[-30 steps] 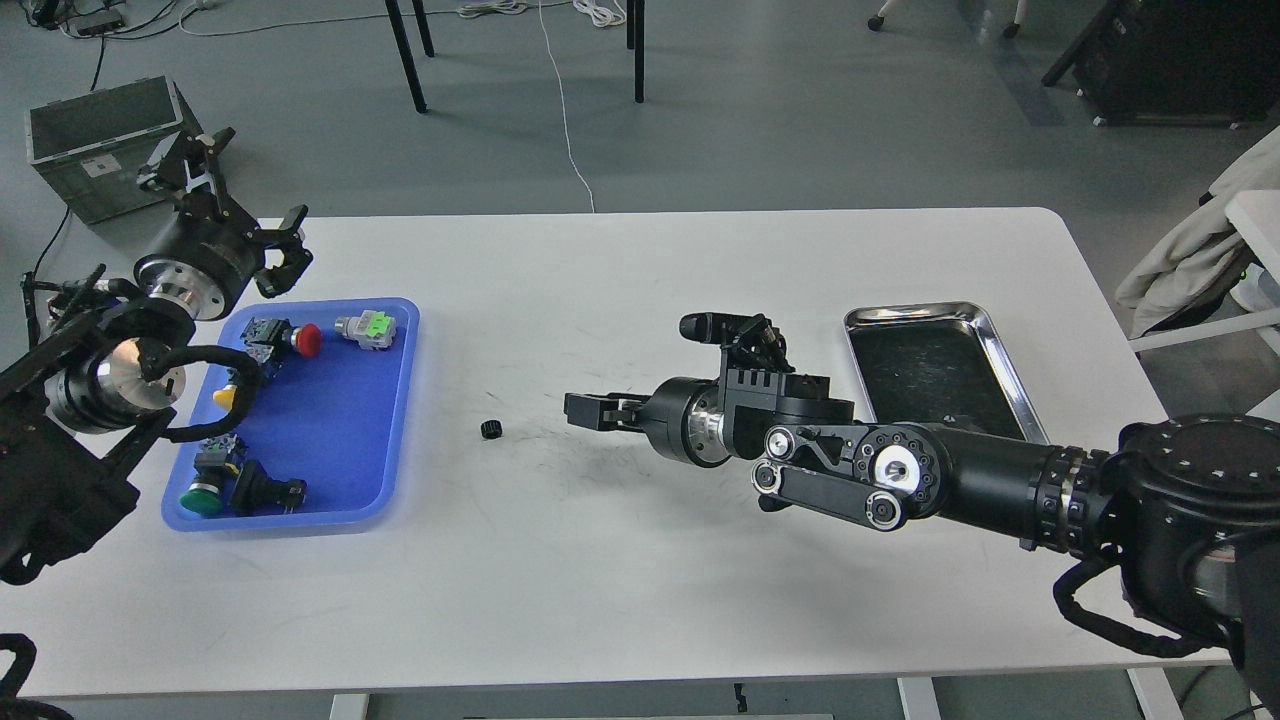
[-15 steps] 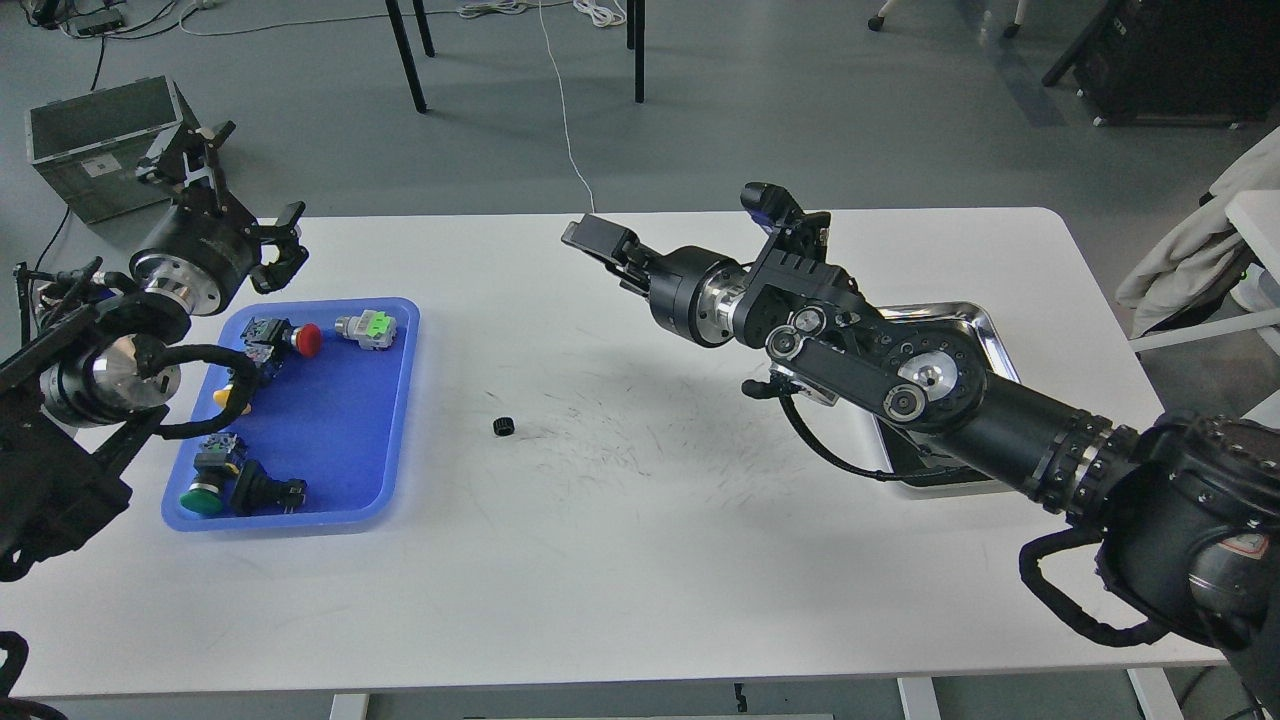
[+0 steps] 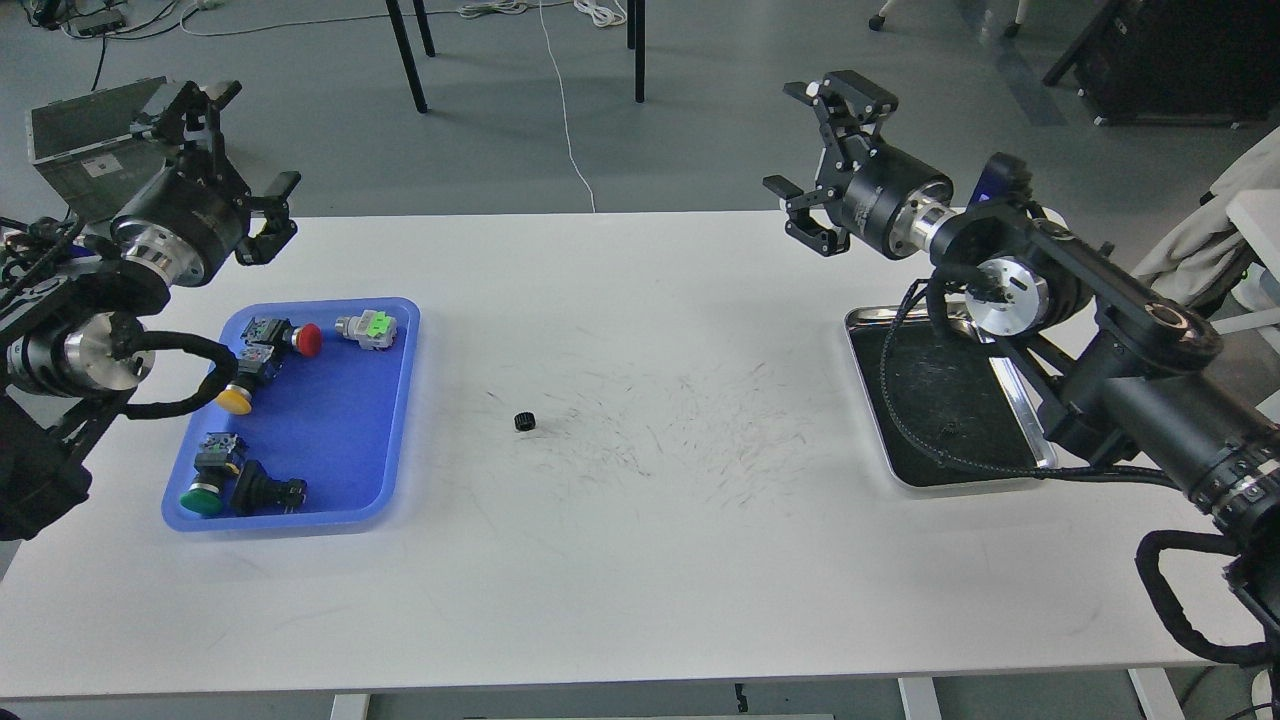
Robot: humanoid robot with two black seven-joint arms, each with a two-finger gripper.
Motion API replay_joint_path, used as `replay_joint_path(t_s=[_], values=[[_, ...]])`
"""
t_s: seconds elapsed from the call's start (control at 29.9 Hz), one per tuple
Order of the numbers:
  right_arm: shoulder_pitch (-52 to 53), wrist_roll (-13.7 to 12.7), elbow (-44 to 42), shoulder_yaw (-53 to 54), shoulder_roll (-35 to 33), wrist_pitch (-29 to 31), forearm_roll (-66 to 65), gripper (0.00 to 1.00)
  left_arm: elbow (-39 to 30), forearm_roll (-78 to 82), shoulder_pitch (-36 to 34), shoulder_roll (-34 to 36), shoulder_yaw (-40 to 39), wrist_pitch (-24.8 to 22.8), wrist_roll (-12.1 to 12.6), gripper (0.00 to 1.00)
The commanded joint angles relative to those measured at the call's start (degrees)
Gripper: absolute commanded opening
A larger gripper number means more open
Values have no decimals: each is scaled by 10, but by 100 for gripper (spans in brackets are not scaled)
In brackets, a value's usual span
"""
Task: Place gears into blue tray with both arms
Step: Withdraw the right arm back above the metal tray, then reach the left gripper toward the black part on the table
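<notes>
One gear (image 3: 525, 421), a tiny black toothed disc, lies alone on the white table (image 3: 640, 560), right of the blue tray (image 3: 335, 430). I see no gear among the parts in that tray. My left gripper (image 3: 238, 152) hangs open and empty above the table's far left edge, behind the tray. My right gripper (image 3: 806, 150) is raised over the far right edge, open with nothing between its fingers, well away from the gear.
The blue tray holds a red push-button (image 3: 307, 340), a green-faced switch (image 3: 372, 328), a yellow button (image 3: 235, 401), a green-capped button (image 3: 201, 499) and a black blocky part (image 3: 266, 490). A steel tray (image 3: 905, 313) lies under my right arm. A grey crate (image 3: 85, 140) stands on the floor.
My right arm has lifted from the table's middle and swung back to the far right, its gripper now open. The gear has shifted slightly right. My left gripper rose a little.
</notes>
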Motion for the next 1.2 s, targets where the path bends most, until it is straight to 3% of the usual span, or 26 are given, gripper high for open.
replay_joint_path(t_s=[0.0,0.2,0.57,0.67,0.84,1.0,1.17], values=[[-36,-1,1,57,-29,31,78,94,-14,17,1,3,0,4,1,99],[-88,-1,0,112,-59,46,168,96,-21,60,-2,1,26,17,1,99],[-135,2,-6,174,-62,45,174,99,-27,188,-16,-7,37,20,2,99],[-136,2,-6,174,-62,44,174,99,-62,204,-21,3,44,20,5,99],[-148,2,-1,171,-63,47,174,99,-146,321,-29,45,61,15,29,99],[-151,3,-6,170,-76,47,173,99,-244,517,-24,90,100,15,31,99],[-163,3,-4,168,-79,48,172,99,-277,705,-21,89,139,15,28,99]])
